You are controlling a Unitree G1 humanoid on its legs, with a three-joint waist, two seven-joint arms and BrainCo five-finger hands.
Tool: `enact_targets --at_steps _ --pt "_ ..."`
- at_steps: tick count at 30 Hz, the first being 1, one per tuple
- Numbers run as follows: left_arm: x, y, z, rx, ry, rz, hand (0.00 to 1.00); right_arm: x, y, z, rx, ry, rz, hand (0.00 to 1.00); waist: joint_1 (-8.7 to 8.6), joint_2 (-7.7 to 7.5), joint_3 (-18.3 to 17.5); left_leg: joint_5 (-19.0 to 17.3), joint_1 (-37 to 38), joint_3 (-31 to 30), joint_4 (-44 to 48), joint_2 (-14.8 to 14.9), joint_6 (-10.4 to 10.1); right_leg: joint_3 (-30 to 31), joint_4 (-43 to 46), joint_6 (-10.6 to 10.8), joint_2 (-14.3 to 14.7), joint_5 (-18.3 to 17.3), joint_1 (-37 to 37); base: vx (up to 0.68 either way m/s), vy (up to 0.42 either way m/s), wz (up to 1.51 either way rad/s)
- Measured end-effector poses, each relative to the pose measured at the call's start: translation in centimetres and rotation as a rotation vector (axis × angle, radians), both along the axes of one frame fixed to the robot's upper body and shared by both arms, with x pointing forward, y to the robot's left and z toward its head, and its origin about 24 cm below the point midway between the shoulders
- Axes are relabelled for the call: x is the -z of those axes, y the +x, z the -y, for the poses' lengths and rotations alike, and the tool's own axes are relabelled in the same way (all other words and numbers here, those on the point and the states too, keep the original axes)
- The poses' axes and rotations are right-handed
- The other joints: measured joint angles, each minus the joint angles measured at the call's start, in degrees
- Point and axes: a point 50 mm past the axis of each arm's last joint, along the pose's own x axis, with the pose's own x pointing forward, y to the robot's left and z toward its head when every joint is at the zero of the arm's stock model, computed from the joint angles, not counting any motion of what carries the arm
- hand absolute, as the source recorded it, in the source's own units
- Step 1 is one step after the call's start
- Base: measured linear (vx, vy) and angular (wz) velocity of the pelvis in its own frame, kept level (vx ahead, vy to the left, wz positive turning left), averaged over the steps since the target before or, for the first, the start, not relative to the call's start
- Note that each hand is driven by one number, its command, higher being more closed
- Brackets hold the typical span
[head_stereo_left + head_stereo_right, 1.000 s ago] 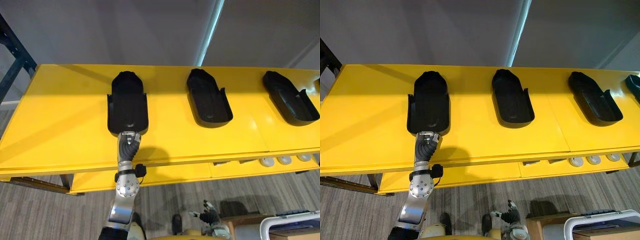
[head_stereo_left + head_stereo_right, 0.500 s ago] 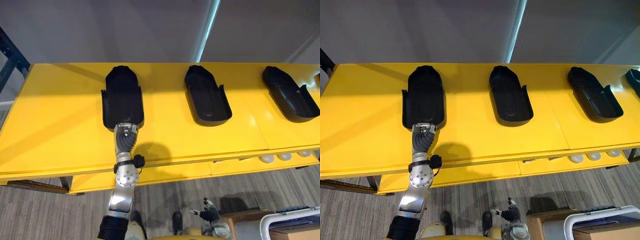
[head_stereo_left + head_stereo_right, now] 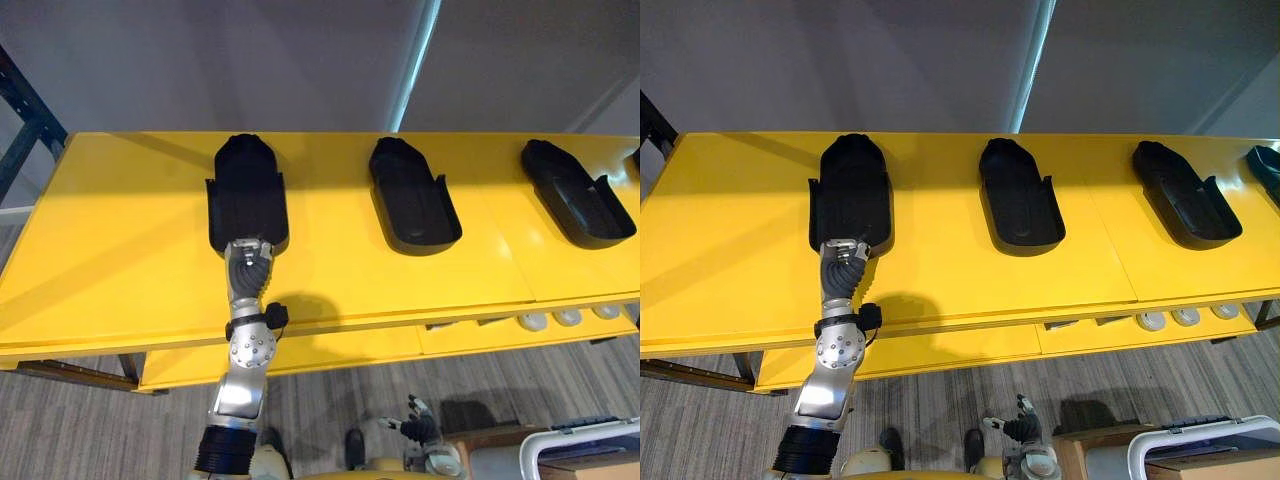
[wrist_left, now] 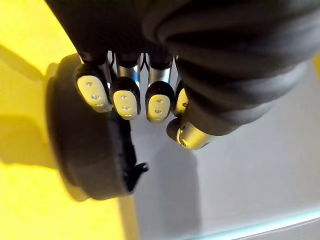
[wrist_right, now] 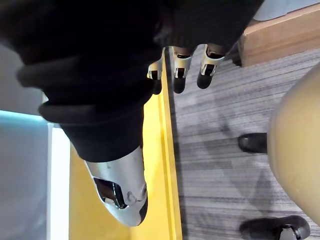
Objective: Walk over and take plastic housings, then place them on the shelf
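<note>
Left hand (image 3: 250, 265) reaches up from lower left to the near end of the leftmost housing (image 3: 246, 190), on the yellow bench (image 3: 120, 260). In the wrist view its fingers (image 4: 125, 102) lie side by side, relaxed, tips at the housing's rim and clasping nothing. Judgement: it is nudging the part square, not lifting it. Right hand (image 3: 415, 430) hangs slack and empty at the bottom of the frame.

Count, right eye view: four black housings in one row across the bench, namely the leftmost, a second (image 3: 1017, 195), a third (image 3: 1183, 195), and a fourth (image 3: 1267, 165) cut by the right edge. All lie hollow side up and well apart, probably spaced for single grasps. Three small white discs (image 3: 1185, 317) sit under the bench's front edge, lower right.
</note>
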Motion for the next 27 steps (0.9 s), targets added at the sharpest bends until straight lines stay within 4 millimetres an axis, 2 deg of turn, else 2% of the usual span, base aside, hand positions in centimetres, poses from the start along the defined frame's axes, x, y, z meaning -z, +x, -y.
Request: enact_targets --at_steps 1,3,4,6,7,9,10,11,13,14,16,17,18,19,20,21,23,24,25,27 --pt "-0.5 -0.2 0.0 0.005 -0.011 0.027 1.00 0.0 0.0 0.0 0.000 0.000 -0.001 0.00 -0.03 0.00 0.0 0.1 0.0 -0.2 -0.2 -0.1 0.0 -0.2 0.0 0.0 -0.1 0.0 0.0 -0.03 0.007 0.21" --pt "-3.2 -1.4 -0.7 0.007 -0.008 0.165 1.00 0.2 -0.2 0.1 -0.001 -0.001 -0.016 0.00 0.13 0.15 0.1 0.2 0.2 -1.6 -0.2 -0.6 -0.1 -1.6 0.1 0.1 -0.4 -0.4 1.0 0.00 0.010 0.30" --pt "-3.9 -1.7 -0.9 0.007 -0.007 0.204 1.00 0.3 -0.3 0.0 -0.002 -0.001 -0.019 0.00 0.11 0.15 0.1 0.2 0.4 -2.0 -0.3 -0.7 -0.1 -2.1 0.2 0.1 -0.5 -0.7 1.3 0.01 0.011 0.43" --pt "-7.1 -4.1 -2.3 -0.021 -0.020 0.400 1.00 0.4 -0.2 0.0 -0.006 0.000 -0.027 0.00 0.18 0.41 0.2 0.2 0.6 -4.1 -0.3 -1.5 -0.1 -4.2 1.1 0.1 -1.0 -1.7 2.3 0.02 0.005 0.48" --pt "-7.6 -4.8 -3.1 -0.046 -0.026 0.443 1.00 0.4 -0.1 -0.1 -0.008 0.001 -0.029 0.00 0.20 0.42 0.2 0.2 0.6 -4.5 -0.3 -1.6 -0.1 -4.4 1.2 0.1 -1.1 -1.9 2.5 0.03 -0.001 0.35" --pt "-8.6 -7.4 -7.3 -0.238 -0.069 0.564 1.00 0.6 -0.1 -0.3 -0.011 0.007 -0.041 0.00 0.70 0.59 0.3 0.2 1.2 -5.6 -0.3 -1.9 -0.1 -5.3 1.2 0.1 -1.3 -2.5 3.5 0.03 -0.007 0.26" --pt "-8.6 -8.0 -8.4 -0.295 -0.082 0.579 1.00 0.6 -0.1 -0.3 -0.011 0.005 -0.041 0.00 0.72 0.68 0.4 0.2 1.3 -6.0 -0.3 -2.1 -0.1 -5.8 1.2 0.2 -1.4 -2.7 3.9 0.04 -0.008 0.31" --pt "-8.2 -9.5 -10.8 -0.429 -0.095 0.586 1.00 0.6 0.0 -0.1 -0.012 0.001 -0.041 0.00 0.98 0.91 0.4 0.2 1.7 -6.6 -0.5 -2.4 -0.1 -6.5 1.4 0.1 -1.6 -3.0 4.5 0.03 -0.004 0.30" --pt "-7.2 -11.3 -13.4 -0.569 -0.119 0.561 1.00 0.6 0.1 0.0 -0.013 -0.002 -0.040 0.00 1.65 1.06 0.4 0.2 2.1 -7.2 -0.5 -2.5 -0.1 -7.3 2.0 -0.2 -1.7 -3.5 5.0 0.03 -0.005 0.26" --pt "-5.9 -12.5 -15.4 -0.668 -0.137 0.503 1.00 0.5 0.3 0.0 -0.013 -0.002 -0.037 0.00 1.81 1.10 0.4 0.2 2.5 -7.5 -0.7 -2.5 -0.1 -7.5 2.3 -0.4 -1.8 -3.7 5.4 0.03 -0.012 0.23" --pt "-3.1 -13.5 -17.3 -0.753 -0.175 0.355 1.00 0.4 0.6 0.0 -0.015 -0.004 -0.030 0.00 2.25 1.19 0.3 0.2 2.8 -7.6 -0.8 -2.6 -0.1 -7.6 2.3 -0.6 -1.8 -4.1 5.8 0.02 -0.013 0.15" --pt "-0.1 -13.9 -18.5 -0.773 -0.226 0.197 1.00 0.3 0.8 0.1 -0.023 -0.010 -0.024 0.00 3.20 1.11 0.2 0.1 2.8 -7.5 -0.7 -2.8 0.0 -7.6 2.6 -0.4 -1.9 -4.6 5.8 0.00 -0.011 0.06" --pt "1.0 -14.0 -18.7 -0.775 -0.242 0.132 1.00 0.3 0.9 0.1 -0.026 -0.010 -0.024 0.00 3.34 1.09 0.1 0.1 2.7 -7.6 -0.7 -2.8 0.0 -7.6 2.6 -0.5 -1.9 -4.7 5.8 0.00 -0.019 0.06" --pt "3.7 -14.5 -19.2 -0.789 -0.274 -0.013 1.00 0.2 1.3 0.0 -0.030 -0.007 -0.019 0.00 3.32 1.09 0.1 0.1 2.8 -7.6 -0.5 -2.7 -0.1 -7.8 2.9 -0.6 -1.8 -4.8 5.8 0.00 0.000 0.00" --pt "6.9 -15.5 -19.5 -0.806 -0.308 -0.189 0.00 0.2 1.5 0.0 -0.033 -0.006 -0.014 0.00 3.31 1.03 0.1 0.1 2.9 -7.5 -0.1 -2.6 0.0 -7.7 3.0 -0.7 -1.8 -4.9 5.9 0.00 0.000 0.00" --pt "8.0 -15.8 -19.4 -0.809 -0.316 -0.254 0.00 0.1 1.5 0.0 -0.034 -0.006 -0.013 0.00 3.31 1.01 0.1 0.1 3.0 -7.4 -0.1 -2.5 0.0 -7.6 3.0 -0.7 -1.7 -4.9 6.0 -0.01 -0.018 -0.08" --pt "14.0 -17.7 -18.1 -0.795 -0.400 -0.559 0.00 0.2 1.4 0.3 -0.029 -0.003 -0.015 0.00 3.22 1.03 0.0 0.1 3.8 -7.1 -0.1 -2.4 -0.1 -7.2 3.2 -0.7 -1.8 -4.9 6.3 -0.01 -0.014 -0.12" --pt "15.1 -18.1 -17.6 -0.781 -0.427 -0.614 0.00 0.2 1.4 0.3 -0.026 -0.001 -0.015 0.00 3.22 1.04 0.0 0.1 4.0 -7.1 -0.1 -2.4 -0.1 -7.2 3.2 -0.7 -1.8 -4.9 6.5 -0.03 -0.003 -0.11" --pt "18.1 -19.0 -15.6 -0.720 -0.504 -0.763 0.00 0.2 1.3 0.5 -0.015 0.000 -0.016 0.00 3.12 1.06 0.0 0.0 4.6 -6.9 -0.2 -2.4 -0.1 -7.1 3.2 -0.7 -1.8 -4.9 6.9 -0.05 0.004 -0.06" --pt "20.8 -19.5 -12.8 -0.625 -0.573 -0.904 0.00 0.3 1.0 0.7 -0.008 0.000 -0.025 0.00 3.17 1.12 -0.1 0.0 4.7 -6.5 -0.2 -2.3 -0.1 -7.0 3.5 -0.5 -1.9 -5.1 6.9 -0.06 0.004 -0.04"
